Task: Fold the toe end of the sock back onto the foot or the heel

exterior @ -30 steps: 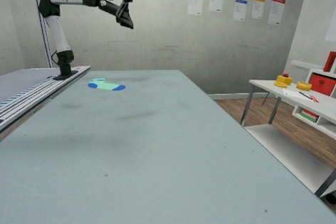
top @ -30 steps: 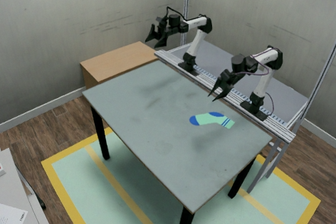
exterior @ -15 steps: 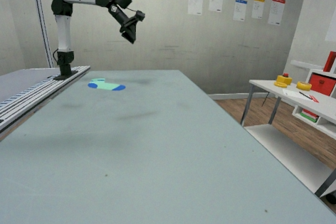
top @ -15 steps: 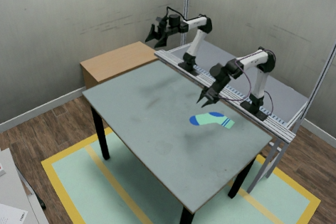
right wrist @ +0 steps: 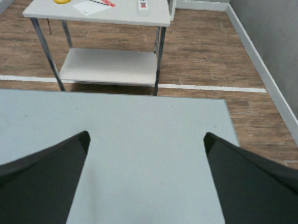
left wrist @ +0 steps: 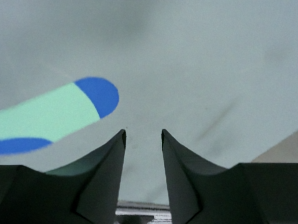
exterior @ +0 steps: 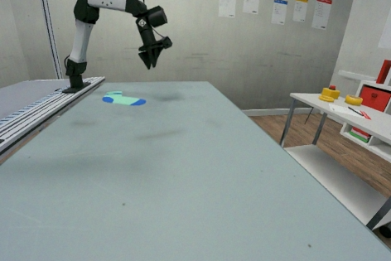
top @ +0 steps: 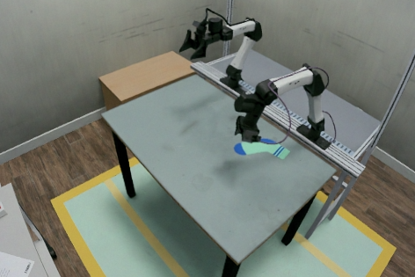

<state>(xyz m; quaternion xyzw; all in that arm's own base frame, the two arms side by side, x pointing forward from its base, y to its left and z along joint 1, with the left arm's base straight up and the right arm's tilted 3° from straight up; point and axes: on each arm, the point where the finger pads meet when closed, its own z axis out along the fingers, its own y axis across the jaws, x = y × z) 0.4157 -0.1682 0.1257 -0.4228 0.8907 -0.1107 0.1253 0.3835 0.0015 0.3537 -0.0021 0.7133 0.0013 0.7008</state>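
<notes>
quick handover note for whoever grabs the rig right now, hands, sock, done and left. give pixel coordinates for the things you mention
Left hand (top: pixel 248 134) (exterior: pixel 152 67) (left wrist: pixel 143 132): partly open, nothing held, above the table near the sock's toe, not touching it.
Right hand (top: pixel 192 54) (right wrist: pixel 147 137): wide open, empty, up and away from the sock.
Sock (top: pixel 258 148) (exterior: pixel 123 99) (left wrist: pixel 50 110): flat on the table, blue toe (top: pixel 239 149) (exterior: pixel 139 102) (left wrist: pixel 101 95) stretched out.
Done: no fold in place.
Left: grip the toe, fold it back onto the foot or heel, let go, move clear.
</notes>
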